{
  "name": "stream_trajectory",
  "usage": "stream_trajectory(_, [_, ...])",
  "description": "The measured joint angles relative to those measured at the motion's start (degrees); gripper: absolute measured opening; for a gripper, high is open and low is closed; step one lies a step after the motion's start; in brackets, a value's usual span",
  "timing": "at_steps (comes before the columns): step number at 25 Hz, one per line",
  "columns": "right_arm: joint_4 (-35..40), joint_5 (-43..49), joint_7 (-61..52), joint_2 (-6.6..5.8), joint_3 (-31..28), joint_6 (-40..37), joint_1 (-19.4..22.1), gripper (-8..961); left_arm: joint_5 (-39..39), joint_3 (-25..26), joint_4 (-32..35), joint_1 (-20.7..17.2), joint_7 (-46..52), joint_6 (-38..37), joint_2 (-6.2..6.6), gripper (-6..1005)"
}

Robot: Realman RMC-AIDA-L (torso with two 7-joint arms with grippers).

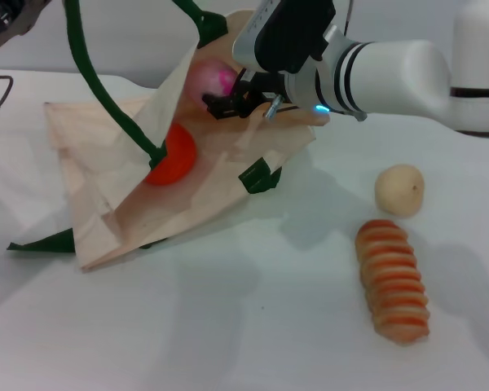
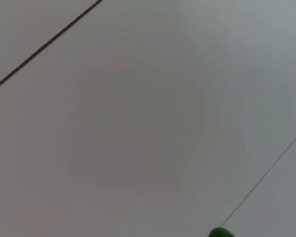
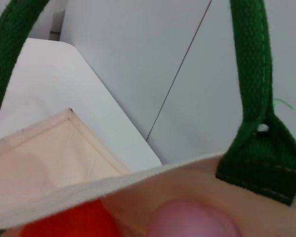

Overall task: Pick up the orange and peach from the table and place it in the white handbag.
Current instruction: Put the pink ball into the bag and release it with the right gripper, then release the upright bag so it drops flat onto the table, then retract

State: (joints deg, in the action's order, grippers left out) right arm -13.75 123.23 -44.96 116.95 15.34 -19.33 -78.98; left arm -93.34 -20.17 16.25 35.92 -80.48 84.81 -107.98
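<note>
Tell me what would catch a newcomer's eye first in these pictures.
Probably the white handbag, held open by a green strap handle with the bright orange sitting inside. Right at its mouth, the right gripper hovers by the pink peach. Off to the robot's right on the table lie a ridged bread loaf and a pale beige fruit.

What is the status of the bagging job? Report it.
Done: the orange already lies inside the bag. In hand: the right claw is at the bag's mouth with the peach, which is not clearly released. Left: let go and withdraw. The left arm is up at the far left, lifting a handle.
</note>
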Motion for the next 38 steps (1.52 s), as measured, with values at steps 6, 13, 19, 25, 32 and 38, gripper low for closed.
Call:
stream_trajectory(6, [-1.1,0.0,0.0,-0.01,-0.1,0.0,0.1,882,0.0,0.0,0.0,-0.5,-0.1,-0.2,0.17,129])
stream_trajectory(13, [-2.6,0.0,0.0,-0.41,0.3,-0.4,0.2,894,0.0,0.4,0.0,-1.2,-0.1,-0.2,0.4,129])
stream_trajectory(19, [-3.5,0.1,-0.2,-0.63,0.5,-0.5,0.3,893,0.0,0.5,0.0,-1.4,-0.1,-0.3,0.41,130])
stream_trajectory(25, [-4.5,0.2,-0.4,-1.01,0.7,-3.0,0.7,894,0.0,0.3,0.0,-2.1,-0.1,-0.8,0.84,129])
stream_trajectory(32, [-4.5,0.2,-2.1,-3.23,2.1,-8.8,4.5,893,0.0,0.4,0.0,-3.0,-0.3,-1.6,1.2,159])
stream_trajectory(38, [-0.5,0.2,-11.2,-7.24,9.3,-26.4,9.6,893,-0.5,0.7,0.0,-3.5,-0.1,-2.3,1.21,195])
